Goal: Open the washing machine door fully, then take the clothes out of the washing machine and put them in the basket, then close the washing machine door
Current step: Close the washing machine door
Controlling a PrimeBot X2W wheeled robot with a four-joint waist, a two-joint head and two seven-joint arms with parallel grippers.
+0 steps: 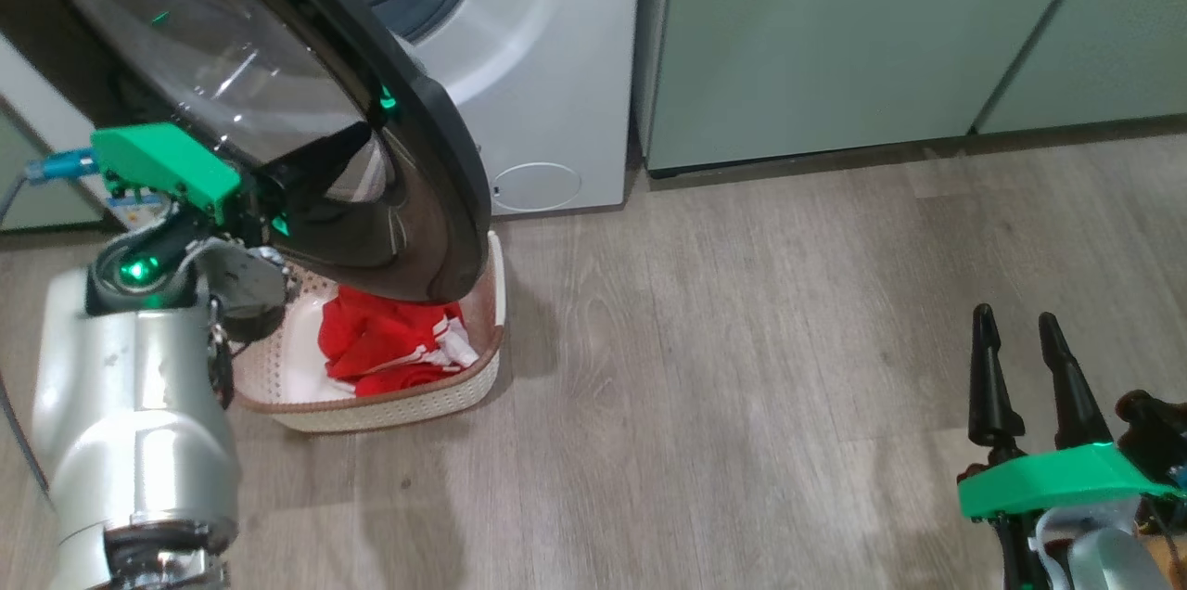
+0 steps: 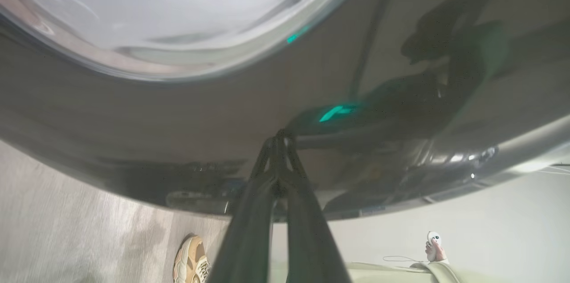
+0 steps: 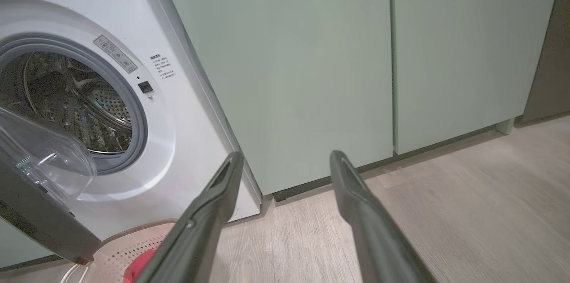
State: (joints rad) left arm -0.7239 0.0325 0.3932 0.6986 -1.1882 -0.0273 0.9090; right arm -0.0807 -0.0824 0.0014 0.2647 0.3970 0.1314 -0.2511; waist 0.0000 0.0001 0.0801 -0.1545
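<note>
Washing machine door (image 1: 278, 89), one, stands swung open over the one basket (image 1: 389, 409), which sits before the single washing machine (image 1: 547, 61) and holds a red heap of clothes (image 1: 389, 344). Of two grippers, the left gripper (image 2: 278, 140) has its fingers pressed together against the door's black rim, and the right gripper (image 1: 1015, 323) is spread and empty. Grey wood-look floor (image 1: 742, 339); pale green cabinets (image 1: 835, 33) stand alongside.

At lower left, the silver left forearm (image 1: 139, 414) is raised, its black two-fingered left gripper (image 2: 278, 140) drawn together; at lower right, the black right gripper (image 1: 1015, 321) is held spread.
</note>
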